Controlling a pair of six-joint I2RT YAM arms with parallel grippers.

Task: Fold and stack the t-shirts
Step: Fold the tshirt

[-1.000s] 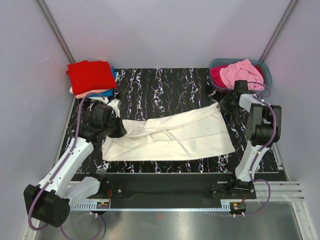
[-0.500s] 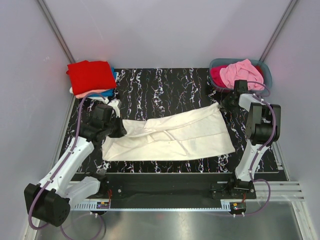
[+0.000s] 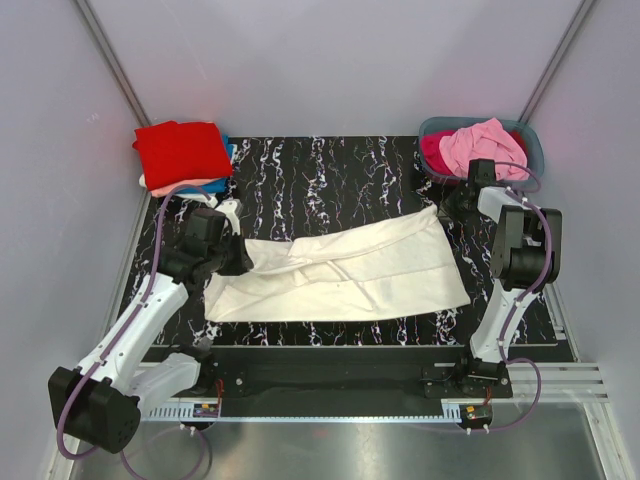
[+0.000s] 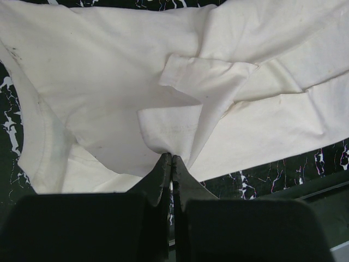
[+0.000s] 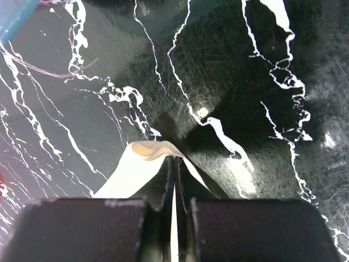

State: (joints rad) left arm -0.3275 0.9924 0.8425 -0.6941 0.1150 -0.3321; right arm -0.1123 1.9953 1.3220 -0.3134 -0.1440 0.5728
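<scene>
The large cream t-shirt (image 3: 345, 272) lies spread across the black marbled table (image 3: 330, 170). My left gripper (image 3: 240, 262) is shut on a pinch of its cloth near the left end; in the left wrist view (image 4: 172, 157) the cream shirt (image 4: 109, 98) bunches at the fingertips. My right gripper (image 3: 448, 207) is shut on the shirt's far right corner (image 5: 144, 155), with cloth between the jaws (image 5: 175, 159). A folded stack with the red shirt (image 3: 181, 150) on top sits at the back left. Pink (image 3: 484, 143) and magenta (image 3: 434, 152) shirts lie in the tub.
The grey-blue plastic tub (image 3: 530, 145) stands at the back right corner, just behind my right gripper. Blue and salmon shirts (image 3: 190, 186) show under the red one. Grey walls close in both sides.
My right gripper has closed on the shirt's corner. The left arm has not visibly moved.
</scene>
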